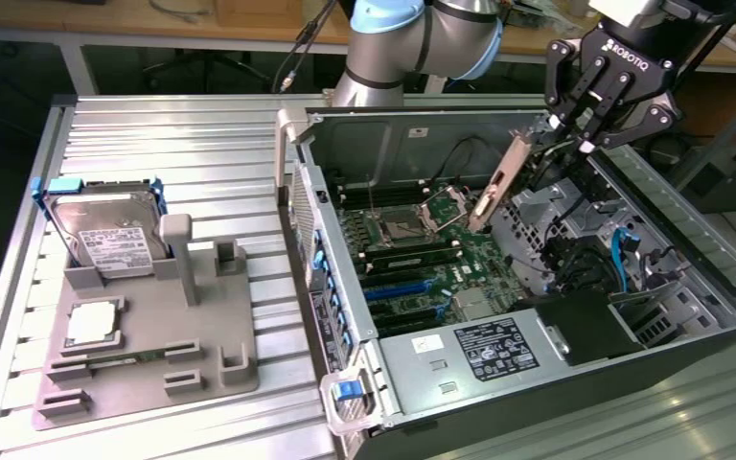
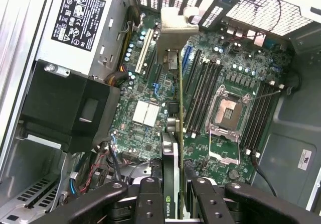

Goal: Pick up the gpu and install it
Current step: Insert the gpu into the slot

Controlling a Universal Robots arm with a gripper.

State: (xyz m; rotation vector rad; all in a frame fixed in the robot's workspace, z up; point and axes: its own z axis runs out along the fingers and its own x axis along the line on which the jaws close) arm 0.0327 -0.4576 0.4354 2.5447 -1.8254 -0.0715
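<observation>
Clenched on the gpu (image 1: 509, 182), the single claw (image 1: 582, 144) hangs over the open computer case (image 1: 675, 355), its two black fingers (image 1: 560, 120) pinching the card's upper edge from either side. One arm (image 1: 406, 43) carries it, coming in from the far edge of the desk (image 1: 176, 134). One gpu is in play: it hangs edge-on and tilted, directly below the claw, its silver bracket (image 1: 501, 187) slanting down toward the motherboard (image 1: 445, 268) without visibly touching it. In the wrist view the card (image 2: 175, 148) runs straight out from between the fingers (image 2: 150, 199), a thin green edge with the bent bracket tab (image 2: 176, 30) at its far end, held above the board (image 2: 145, 113) between the expansion slots and the memory slots. One empty CPU socket (image 2: 228, 116) with its metal frame sits just beside the memory slots; banks of black memory slots flank the socket on both sides. One power supply (image 1: 490, 350) with a white-on-black label lies in the case at the near end, and one black plastic shroud (image 2: 70, 108) sits next to it. Well apart from the case, toward the exterior view's left, one grey holder tray (image 1: 150, 345) rests on the desk. In it stand one silver hard drive (image 1: 112, 240) with a white label, upright in a blue-edged bracket, and one small square silver CPU chip (image 1: 93, 324) lying flat nearer the front.
</observation>
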